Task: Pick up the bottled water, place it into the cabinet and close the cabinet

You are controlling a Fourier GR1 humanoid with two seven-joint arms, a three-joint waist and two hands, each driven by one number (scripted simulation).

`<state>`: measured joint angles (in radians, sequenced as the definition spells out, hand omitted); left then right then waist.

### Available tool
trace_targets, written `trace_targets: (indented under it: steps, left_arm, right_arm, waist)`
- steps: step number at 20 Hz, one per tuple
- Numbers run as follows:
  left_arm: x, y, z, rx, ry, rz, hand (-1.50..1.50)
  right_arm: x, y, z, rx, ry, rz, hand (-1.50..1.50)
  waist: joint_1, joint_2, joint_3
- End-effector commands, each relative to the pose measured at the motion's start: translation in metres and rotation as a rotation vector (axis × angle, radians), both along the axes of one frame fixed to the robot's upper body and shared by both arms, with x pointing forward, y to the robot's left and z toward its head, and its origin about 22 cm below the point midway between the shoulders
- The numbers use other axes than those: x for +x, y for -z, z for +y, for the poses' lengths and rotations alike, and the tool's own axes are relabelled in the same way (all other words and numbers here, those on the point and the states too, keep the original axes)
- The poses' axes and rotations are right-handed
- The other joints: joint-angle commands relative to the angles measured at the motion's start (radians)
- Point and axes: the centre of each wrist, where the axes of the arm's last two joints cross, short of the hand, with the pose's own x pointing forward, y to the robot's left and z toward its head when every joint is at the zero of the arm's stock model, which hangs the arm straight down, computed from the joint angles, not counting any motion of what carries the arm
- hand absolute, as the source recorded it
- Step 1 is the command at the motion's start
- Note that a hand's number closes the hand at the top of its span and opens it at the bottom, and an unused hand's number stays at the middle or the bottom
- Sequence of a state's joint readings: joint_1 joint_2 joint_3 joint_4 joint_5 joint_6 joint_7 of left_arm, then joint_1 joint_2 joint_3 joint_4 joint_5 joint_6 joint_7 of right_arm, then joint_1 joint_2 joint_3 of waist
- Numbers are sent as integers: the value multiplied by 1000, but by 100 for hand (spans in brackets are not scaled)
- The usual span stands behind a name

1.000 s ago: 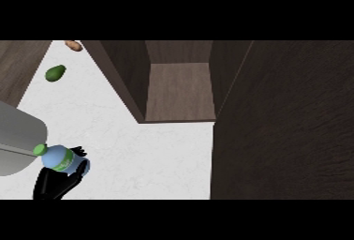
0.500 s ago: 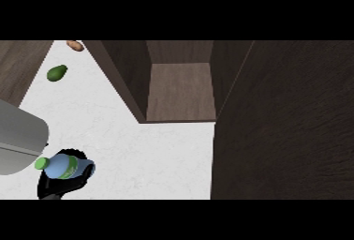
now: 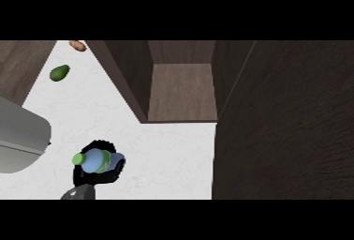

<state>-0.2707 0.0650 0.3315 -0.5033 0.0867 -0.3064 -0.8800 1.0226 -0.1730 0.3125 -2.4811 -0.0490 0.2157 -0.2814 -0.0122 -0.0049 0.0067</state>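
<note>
**A:** Take me through it, biggest things first.

**B:** The right side is filled by a dark wood panel (image 3: 283, 122), which I take for the cabinet's door standing open. Left of it, far across the middle, is the cabinet (image 3: 183, 89), with its shelf bare as far as I can see. The white counter (image 3: 173, 154) runs from there to the near edge. A grey rounded object (image 3: 21, 140) sits at the left; I can't tell what it is.

**A:** And the hand?

**B:** The left hand (image 3: 93, 179) comes in near left, fingers curled around the bottled water (image 3: 98, 161). The bottle lies tilted in the grasp, green cap to the left. The right hand doesn't show.

**A:** So which step is this?

**B:** The pickup looks done, and I'd call this the carry. The bottle is well apart from the cabinet's opening, near and to the left of it.

**A:** What does the next move need?

**B:** Travel far and right into the opening, keeping off the cabinet's left wall, then a release on the shelf. After that, the door needs closing.

**A:** Anything small?

**B:** A green fruit (image 3: 59, 72) and a brown item (image 3: 77, 45) at the far left, away from the route.
</note>
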Motion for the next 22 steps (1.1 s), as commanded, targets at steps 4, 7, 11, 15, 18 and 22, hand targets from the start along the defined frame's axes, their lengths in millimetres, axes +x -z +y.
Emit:
trace_targets:
  steps: [4,7,11,15,18,22]
  left_arm:
    - [25,-12,-50,-105,98,-43,150]
    - [27,-18,-63,-97,119,-40,150]
    - [60,-49,-98,-106,159,-33,150]
    - [66,-80,-119,-46,165,-72,150]
    - [86,-109,-137,65,149,-112,150]
    - [97,-137,-173,88,152,-115,150]
  right_arm:
    - [0,-18,2,12,18,-15,-150]
    - [-6,-25,-5,15,0,-24,-150]
    - [5,-15,-13,22,-9,-25,-150]
    - [6,-15,-9,32,14,-17,-150]
    - [10,-11,-6,50,3,-35,-150]
    - [6,-8,-3,36,-1,-20,-150]
  waist:
    - [3,0,-7]
    - [1,-2,-6]
    - [-2,0,-6]
    - [9,0,-6]
    - [6,2,-6]
    - [-18,3,-7]
